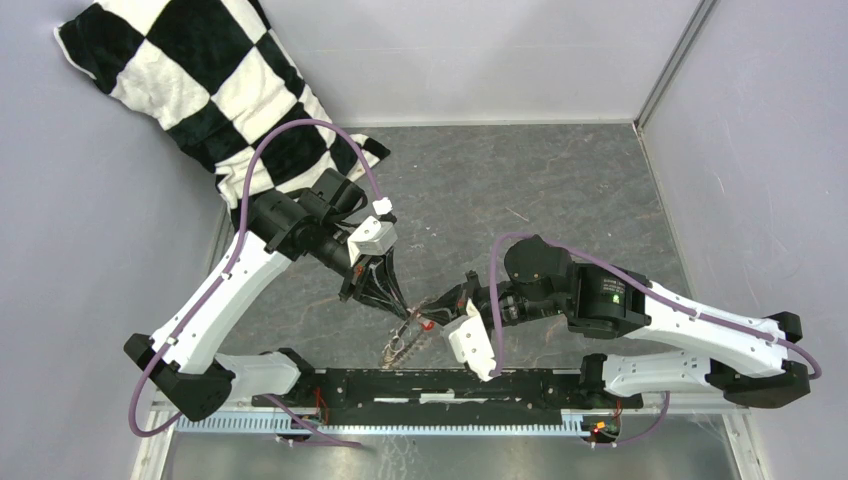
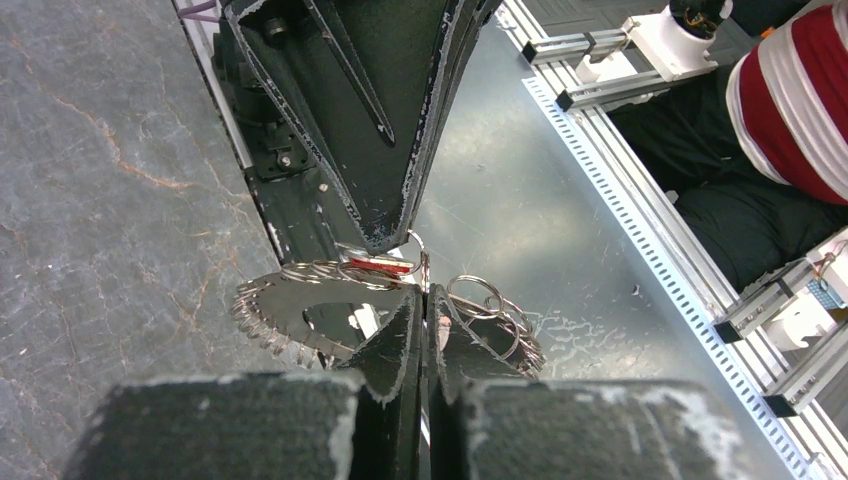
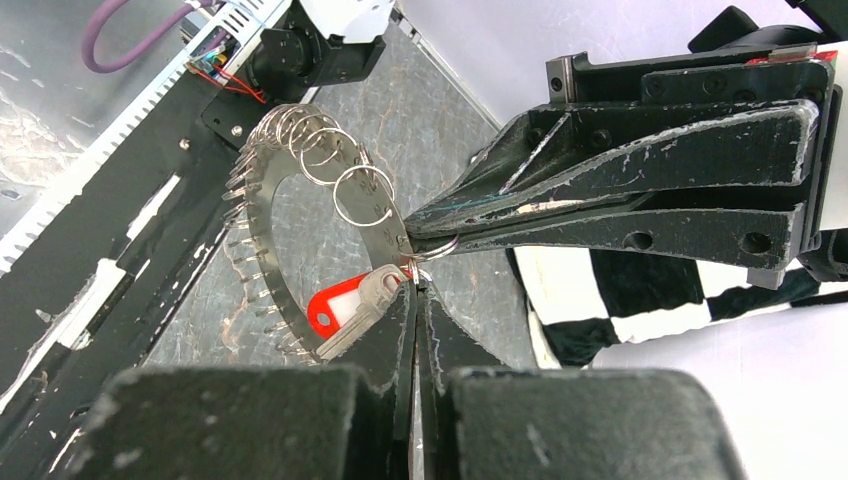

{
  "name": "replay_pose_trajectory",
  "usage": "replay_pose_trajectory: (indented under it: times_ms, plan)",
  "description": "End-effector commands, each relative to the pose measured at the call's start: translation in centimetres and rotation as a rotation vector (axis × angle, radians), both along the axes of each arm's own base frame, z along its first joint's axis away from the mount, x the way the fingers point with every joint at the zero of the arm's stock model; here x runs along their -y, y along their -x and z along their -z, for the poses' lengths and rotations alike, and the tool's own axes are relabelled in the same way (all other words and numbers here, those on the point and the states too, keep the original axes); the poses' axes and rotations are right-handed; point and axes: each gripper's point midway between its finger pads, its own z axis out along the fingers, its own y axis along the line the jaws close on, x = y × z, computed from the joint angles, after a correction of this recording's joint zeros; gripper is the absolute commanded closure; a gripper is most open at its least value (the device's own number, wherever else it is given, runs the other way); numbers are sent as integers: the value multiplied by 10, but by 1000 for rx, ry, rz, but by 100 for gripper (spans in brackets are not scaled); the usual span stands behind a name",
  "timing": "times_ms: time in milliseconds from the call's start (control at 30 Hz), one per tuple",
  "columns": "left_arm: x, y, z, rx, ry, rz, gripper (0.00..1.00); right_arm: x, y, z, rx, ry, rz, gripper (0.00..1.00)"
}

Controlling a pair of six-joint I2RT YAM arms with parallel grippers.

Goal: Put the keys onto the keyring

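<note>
L gripper (image 2: 425,305) is shut on the keyring (image 2: 290,310) rim, prob. to hold it steady & tilted up; R gripper (image 3: 417,295) is clamped on the small ring that carries the key (image 3: 350,305), so the red tag hangs free for threading; key lies against the rim, just beside both sets of fingertips.
</note>
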Motion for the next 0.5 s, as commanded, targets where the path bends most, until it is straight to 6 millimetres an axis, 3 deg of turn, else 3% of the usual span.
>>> replay_pose_trajectory:
  times_ms: [0, 167, 467]
  plan:
    - [1, 3, -11, 1, 29, 4, 98, -1, -5, -23, 35, -89, 29, 99]
    - [1, 4, -11, -1, 31, 6, 98, 2, -10, -28, 48, -107, 60, 99]
    - [1, 4, -13, -2, 38, 10, 98, 9, -6, -20, 45, -70, 42, 99]
